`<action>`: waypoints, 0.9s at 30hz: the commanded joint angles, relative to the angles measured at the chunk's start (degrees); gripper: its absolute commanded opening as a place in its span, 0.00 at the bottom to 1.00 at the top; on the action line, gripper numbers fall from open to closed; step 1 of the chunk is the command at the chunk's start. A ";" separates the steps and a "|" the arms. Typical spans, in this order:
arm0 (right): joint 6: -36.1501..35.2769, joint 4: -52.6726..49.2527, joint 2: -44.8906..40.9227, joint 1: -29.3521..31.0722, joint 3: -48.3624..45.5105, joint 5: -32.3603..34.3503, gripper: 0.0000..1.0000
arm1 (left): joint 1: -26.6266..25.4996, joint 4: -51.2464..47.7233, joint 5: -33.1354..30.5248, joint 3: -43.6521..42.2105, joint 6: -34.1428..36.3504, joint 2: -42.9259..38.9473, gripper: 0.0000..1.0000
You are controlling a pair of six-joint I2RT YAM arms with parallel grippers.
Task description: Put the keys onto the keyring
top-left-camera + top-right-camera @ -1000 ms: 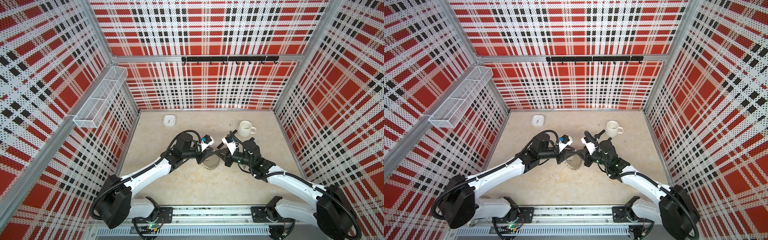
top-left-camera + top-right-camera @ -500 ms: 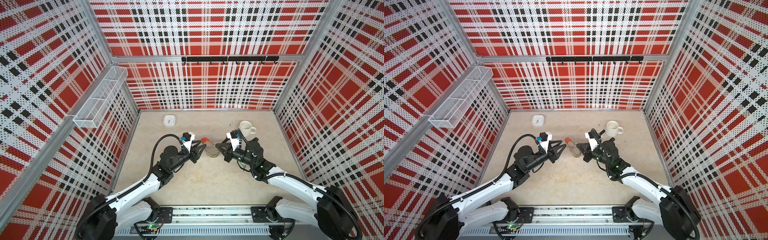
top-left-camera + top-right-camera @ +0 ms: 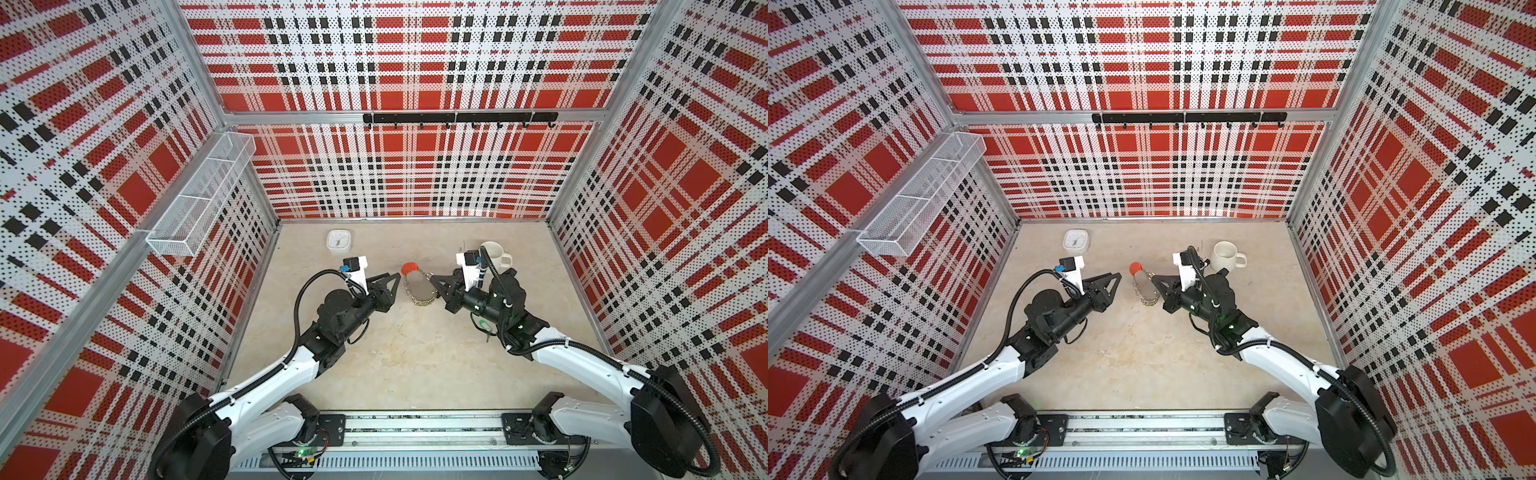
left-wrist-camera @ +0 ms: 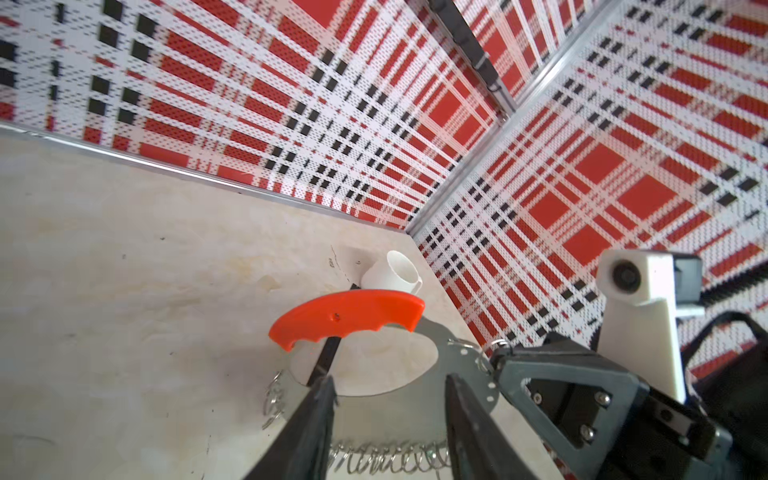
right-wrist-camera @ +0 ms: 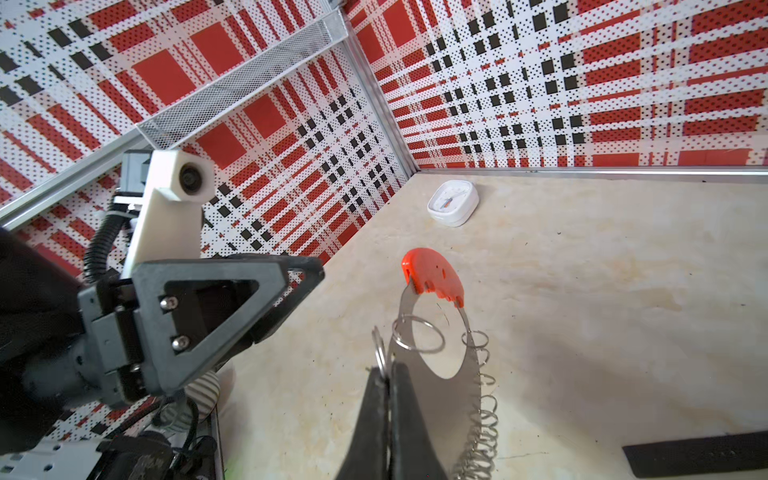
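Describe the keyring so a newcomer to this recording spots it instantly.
Above the beige tabletop, look midway between the two arms, closer to the robot's base than the white clock and white mug. The right gripper pinches the keyring there: a flat grey ring, the only thing with a red curved section and wire loops along its rim.

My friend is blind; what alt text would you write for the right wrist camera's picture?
The right gripper, shut, pinches the rim of the keyring, a flat grey ring with a red section and wire loops, over a beige table. The left gripper hangs close by, and a small white clock sits near the plaid wall.
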 commanded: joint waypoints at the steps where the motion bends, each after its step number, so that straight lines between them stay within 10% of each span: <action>1: 3.76 1.88 2.10 0.19 1.99 4.76 0.00 | -1.39 -3.83 -9.80 -0.27 -5.14 -2.62 0.48; 13: 5.33 -0.06 6.49 -2.49 6.78 -2.38 0.00 | -4.99 -10.67 -11.60 3.28 -6.11 -2.62 0.46; 27: 6.42 0.07 8.03 -9.29 11.32 -14.75 0.00 | 1.50 9.73 17.06 4.14 -3.39 5.38 0.33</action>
